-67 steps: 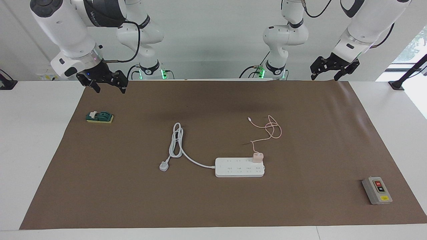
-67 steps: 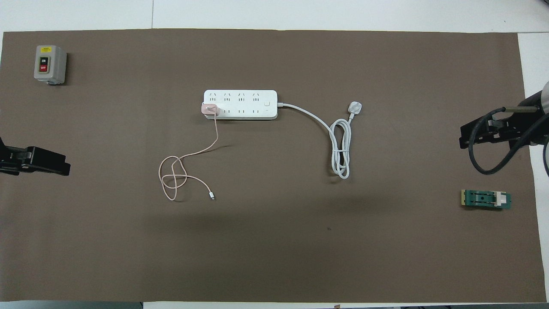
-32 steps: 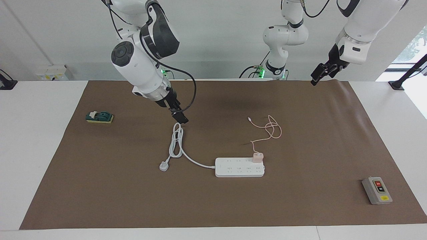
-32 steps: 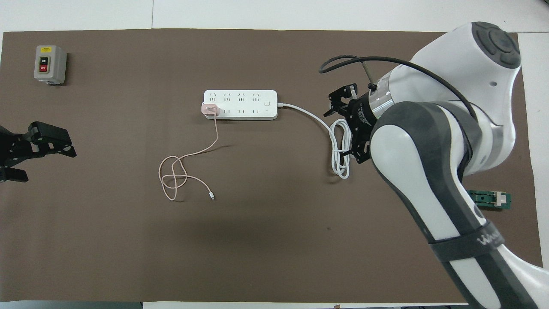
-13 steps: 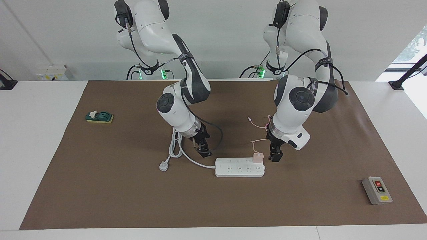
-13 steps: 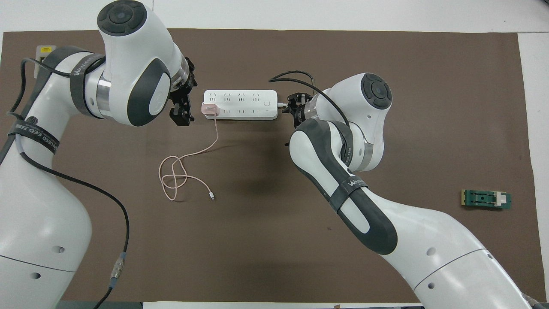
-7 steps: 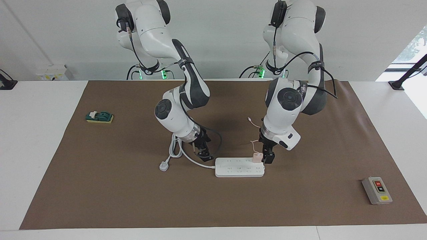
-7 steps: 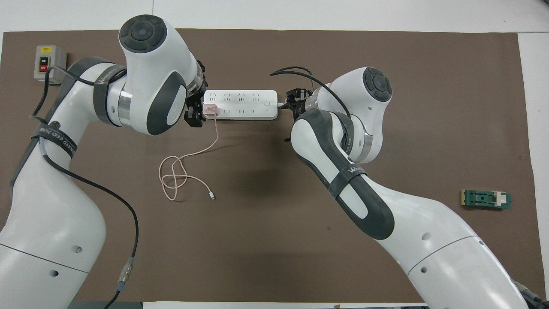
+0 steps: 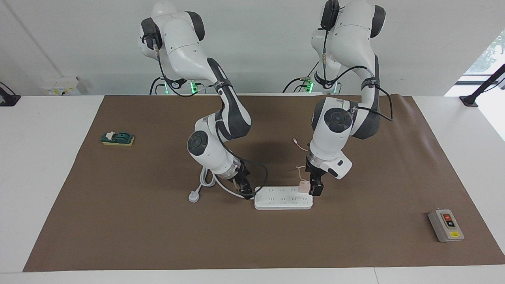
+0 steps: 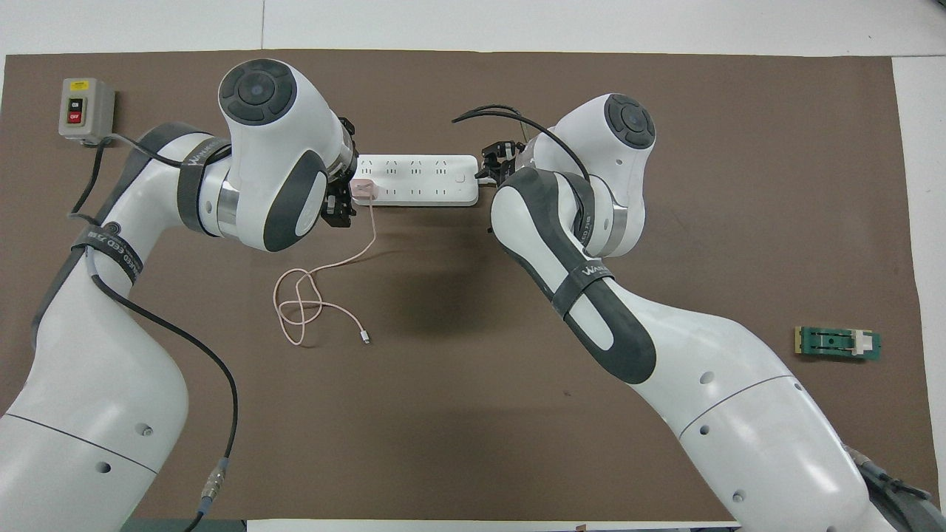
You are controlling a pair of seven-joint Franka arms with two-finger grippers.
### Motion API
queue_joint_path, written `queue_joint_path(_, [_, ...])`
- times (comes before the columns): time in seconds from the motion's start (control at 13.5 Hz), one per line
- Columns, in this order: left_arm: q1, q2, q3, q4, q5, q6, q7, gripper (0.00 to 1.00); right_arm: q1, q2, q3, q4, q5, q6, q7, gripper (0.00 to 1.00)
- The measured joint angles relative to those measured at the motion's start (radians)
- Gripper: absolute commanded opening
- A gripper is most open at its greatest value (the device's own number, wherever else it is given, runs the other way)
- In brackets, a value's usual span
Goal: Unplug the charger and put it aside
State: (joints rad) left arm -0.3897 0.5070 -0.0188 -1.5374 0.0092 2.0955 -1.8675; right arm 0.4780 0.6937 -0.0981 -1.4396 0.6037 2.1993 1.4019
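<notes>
The pale pink charger [image 9: 303,186] is plugged into the white power strip [image 9: 283,198] at the strip's end toward the left arm. Its thin pink cable [image 10: 303,299] lies looped on the mat, nearer to the robots. My left gripper [image 9: 314,188] is low beside the charger, at that end of the strip, open; in the overhead view [image 10: 341,201] it sits right next to the charger [image 10: 363,191]. My right gripper [image 9: 247,192] is down at the strip's cord end [image 10: 494,167], against the strip [image 10: 415,179].
The strip's thick white cord and plug [image 9: 193,196] lie coiled toward the right arm's end. A grey box with red and black buttons [image 9: 446,225] and a green part [image 9: 117,139] sit near opposite ends of the brown mat [image 9: 252,244].
Both arms have come down from the table's ends to the power strip. In the last half second both grippers have barely moved at the strip's two ends.
</notes>
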Motion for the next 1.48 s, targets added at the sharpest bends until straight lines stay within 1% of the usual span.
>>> queue_joint_path(0.37, [-0.018,-0.011,0.0,-0.042,0.021,0.017,-0.001,1.0,0.0,0.029,0.001,0.068,0.005,0.0,0.0,1.0])
queue_joint_path(0.52, [-0.031,-0.007,0.0,-0.053,0.027,0.017,-0.004,1.0,0.0,0.039,0.001,0.078,0.017,0.013,0.004,1.0])
queue_joint_path(0.74, [-0.037,-0.003,0.0,-0.056,0.028,0.016,-0.006,1.0,0.005,0.068,0.002,0.079,0.065,0.058,0.022,1.0])
queue_joint_path(1.19, [-0.037,-0.001,0.003,-0.056,0.03,0.017,-0.006,1.0,0.013,0.082,0.003,0.09,0.077,0.067,0.082,1.0])
queue_joint_path(1.34, [-0.037,0.006,0.004,-0.052,0.03,0.018,-0.006,1.0,0.013,0.096,0.003,0.108,0.081,0.067,0.093,1.0])
queue_joint_path(1.48, [-0.037,0.011,0.006,-0.05,0.03,0.019,-0.006,0.99,0.01,0.118,0.002,0.147,0.081,0.067,0.116,1.0])
